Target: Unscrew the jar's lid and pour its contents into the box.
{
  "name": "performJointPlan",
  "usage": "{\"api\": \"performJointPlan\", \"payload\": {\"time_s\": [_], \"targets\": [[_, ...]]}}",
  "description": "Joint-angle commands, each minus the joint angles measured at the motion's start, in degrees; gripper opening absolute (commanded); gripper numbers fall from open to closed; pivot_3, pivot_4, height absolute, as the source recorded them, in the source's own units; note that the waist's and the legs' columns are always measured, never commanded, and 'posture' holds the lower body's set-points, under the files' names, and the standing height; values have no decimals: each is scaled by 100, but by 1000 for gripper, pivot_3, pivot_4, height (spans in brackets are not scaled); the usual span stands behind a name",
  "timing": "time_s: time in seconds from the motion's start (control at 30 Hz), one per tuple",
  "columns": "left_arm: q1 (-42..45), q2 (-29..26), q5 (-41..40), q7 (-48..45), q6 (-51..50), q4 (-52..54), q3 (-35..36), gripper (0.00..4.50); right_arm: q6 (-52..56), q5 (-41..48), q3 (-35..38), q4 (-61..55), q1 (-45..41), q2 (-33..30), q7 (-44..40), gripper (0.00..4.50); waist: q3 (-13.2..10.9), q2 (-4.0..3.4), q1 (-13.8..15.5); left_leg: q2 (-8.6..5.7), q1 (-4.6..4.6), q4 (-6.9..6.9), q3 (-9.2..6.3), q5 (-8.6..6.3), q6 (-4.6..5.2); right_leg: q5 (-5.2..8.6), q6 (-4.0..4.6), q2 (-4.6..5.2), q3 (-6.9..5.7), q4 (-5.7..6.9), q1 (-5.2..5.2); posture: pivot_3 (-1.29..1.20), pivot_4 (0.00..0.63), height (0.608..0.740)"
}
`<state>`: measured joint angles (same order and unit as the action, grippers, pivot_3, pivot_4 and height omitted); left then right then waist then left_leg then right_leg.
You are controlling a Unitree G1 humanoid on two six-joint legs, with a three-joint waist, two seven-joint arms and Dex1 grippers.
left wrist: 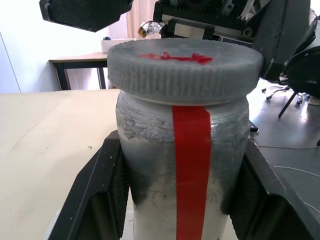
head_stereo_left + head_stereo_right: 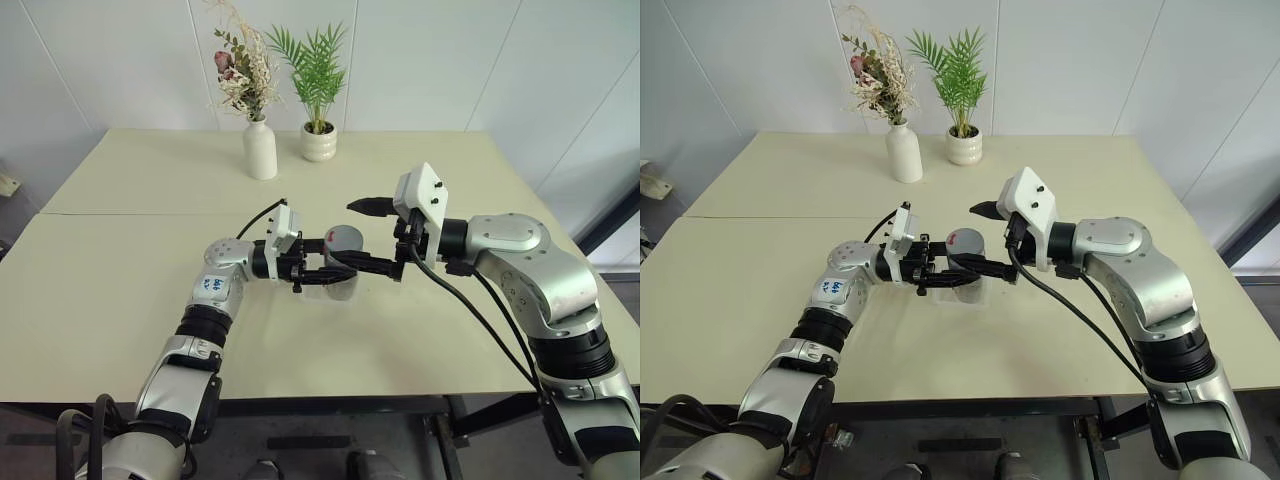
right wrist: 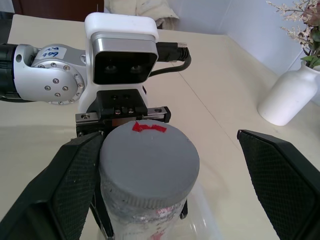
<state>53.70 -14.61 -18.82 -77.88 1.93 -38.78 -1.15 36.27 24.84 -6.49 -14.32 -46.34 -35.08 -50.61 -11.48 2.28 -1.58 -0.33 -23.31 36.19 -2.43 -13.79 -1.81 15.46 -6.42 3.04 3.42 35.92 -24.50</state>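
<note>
Mid-bench, a little toward the near edge: I am holding the jar [image 2: 343, 262] upright in the left claw [image 2: 335, 270], which is clenched on the body below the cap. The left wrist view is showing both pads pressed against the silvery wall, the red stripe running vertically between them. Lid [image 3: 148, 162] is seated on the jar, not yet off.

Right claw [image 2: 372, 236] is released, jaws spread wide, coming in from the right side of the jar. In the eye views one finger is standing above and just right of the cap while the other is lying lower, alongside the jar near the left claw's fingers. The jar's long axis is vertical; the lid's rim is what the right claw needs, and it lies just left of that claw. I judge the jaws are straddling the lid without biting yet.

Right wrist view is looking down on the cap, with a red mark on its top, one pad close beside the rim and the other well apart from it. That view is also showing a clear box [image 3: 202, 217] under the jar, barely readable from the eye views. Contents are hidden inside.

Far side: white vase [image 2: 259, 148] and plant pot [image 2: 319, 142], well clear.
</note>
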Motion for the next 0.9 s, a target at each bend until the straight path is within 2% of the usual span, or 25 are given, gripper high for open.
{"api": "performJointPlan", "payload": {"time_s": [0.03, 0.9], "targets": [[199, -30, -63, -93, 58, 194, 28, 2148, 16, -33, 319, -76, 26, -176, 108, 4483, 0, 0, -1, 0, 0, 0, 0, 0, 0, 0, 0, 0, 0, 0, 0, 0, 150, 740], [212, -41, -75, -129, 24, 227, 33, 2148, -14, 9, 515, -48, 199, -561, 182, 4483, 0, 0, 1, 0, 0, 0, 1, 0, 0, 0, 0, 2, 1, -1, 0, 0, 150, 740]]}}
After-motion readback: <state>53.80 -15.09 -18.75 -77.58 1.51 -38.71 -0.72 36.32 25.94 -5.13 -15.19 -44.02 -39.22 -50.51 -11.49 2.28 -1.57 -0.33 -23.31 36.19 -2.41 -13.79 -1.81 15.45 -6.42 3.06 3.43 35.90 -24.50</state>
